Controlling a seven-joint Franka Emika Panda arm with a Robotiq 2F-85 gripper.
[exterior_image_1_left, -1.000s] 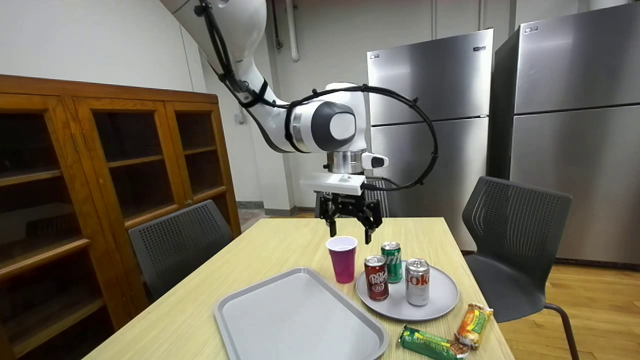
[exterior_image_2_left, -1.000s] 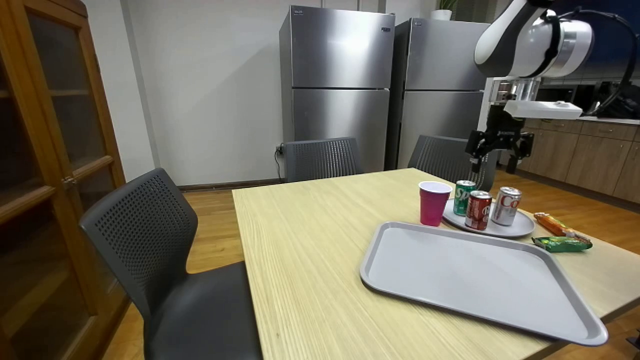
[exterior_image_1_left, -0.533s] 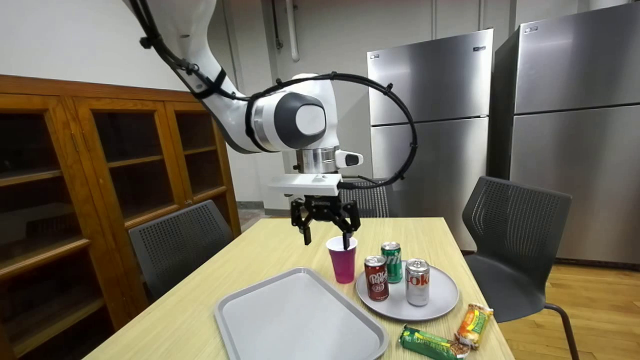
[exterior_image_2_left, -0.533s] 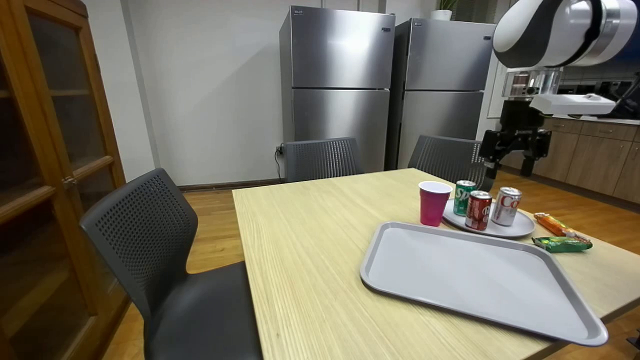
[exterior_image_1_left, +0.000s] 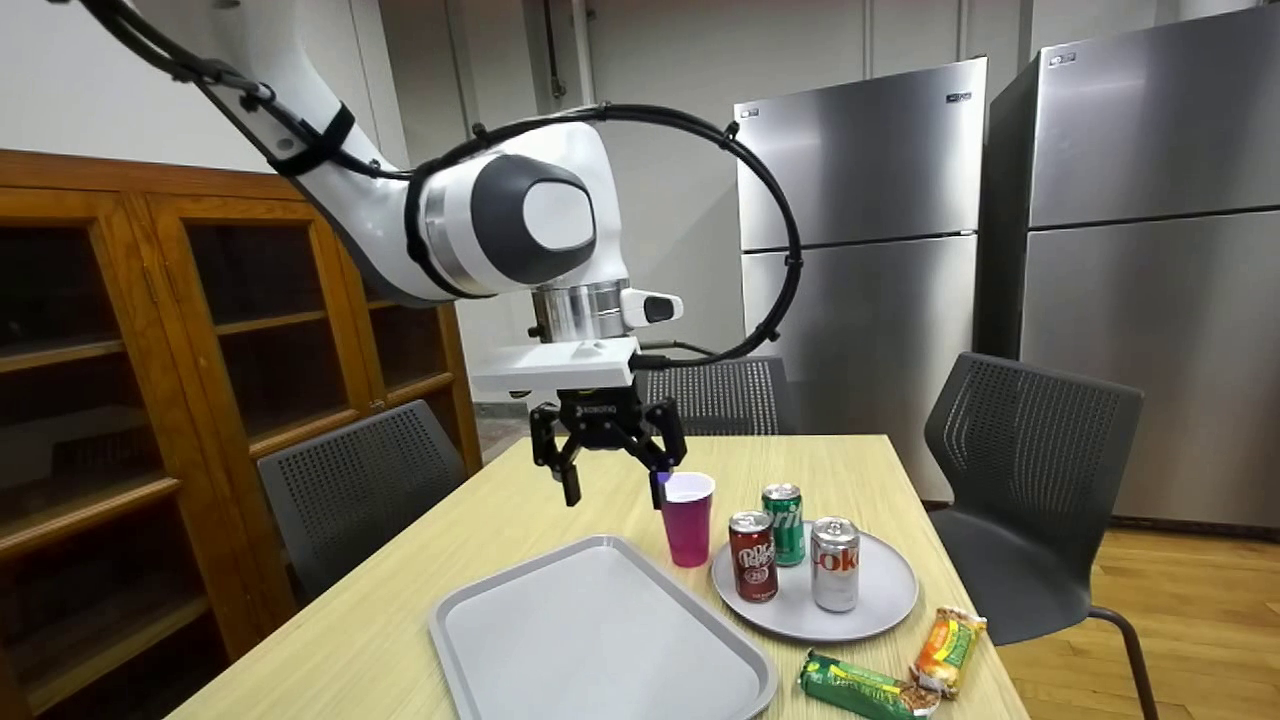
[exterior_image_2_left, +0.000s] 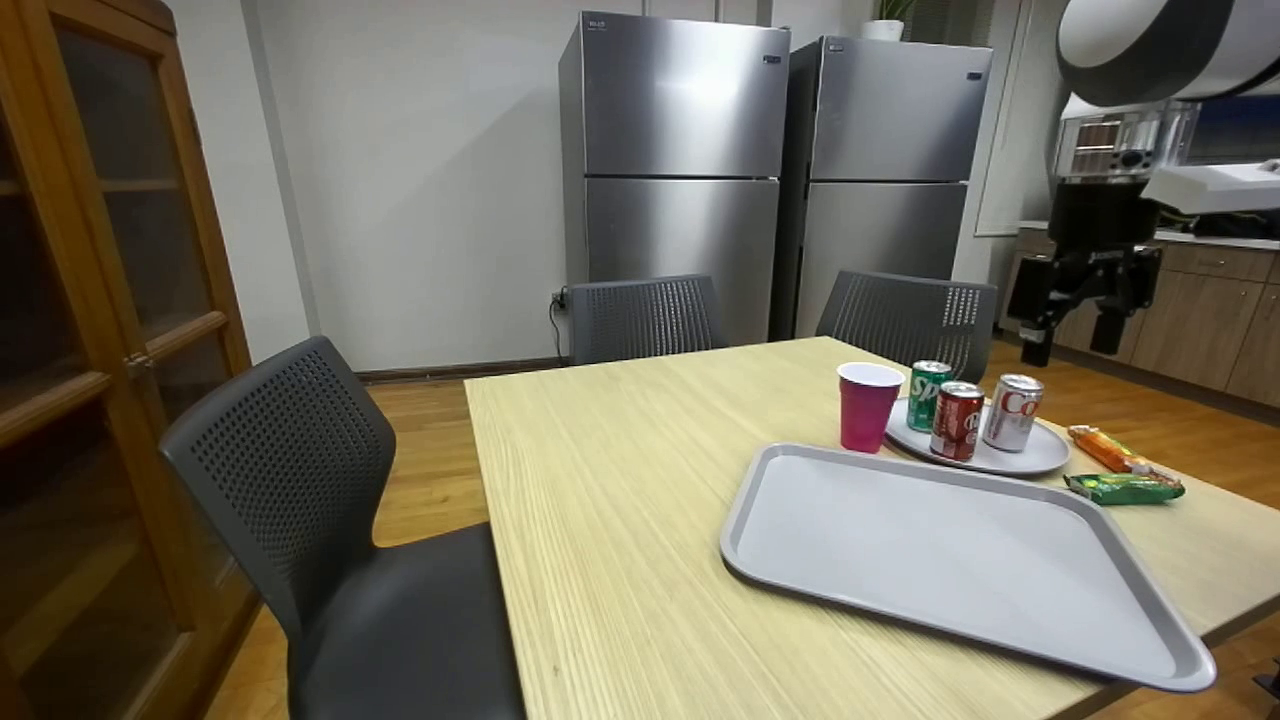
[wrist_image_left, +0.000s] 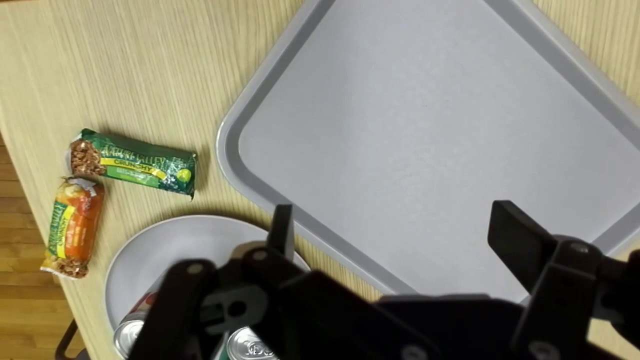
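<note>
My gripper (exterior_image_1_left: 615, 490) hangs in the air over the table, open, nothing between its fingers. In the wrist view the grey tray (wrist_image_left: 425, 125) lies beneath the spread jaws. A magenta cup (exterior_image_1_left: 688, 525) stands upright by the tray's far corner; a fingertip overlaps its rim in that view, but no contact is evident. Beside it, a round grey plate (exterior_image_1_left: 885, 590) bears a Dr Pepper can (exterior_image_1_left: 753, 565), a green Sprite can (exterior_image_1_left: 791, 530) and a silver Coke can (exterior_image_1_left: 834, 570). The left finger partly covers plate and cans in the wrist view; the cup is not visible there.
A green granola bar (wrist_image_left: 135, 162) and an orange one (wrist_image_left: 75, 227) lie near the table edge beside the plate. Dark chairs (exterior_image_1_left: 1030, 480) surround the wooden table (exterior_image_2_left: 620, 500). A wooden cabinet (exterior_image_1_left: 250, 330) and steel fridges (exterior_image_2_left: 680, 180) stand along the walls.
The open gripper has travelled sideways away from above the plate and cup, leftward in an exterior view where it also looks larger, rightward in an exterior view from elsewhere. Objects on the table stay put.
</note>
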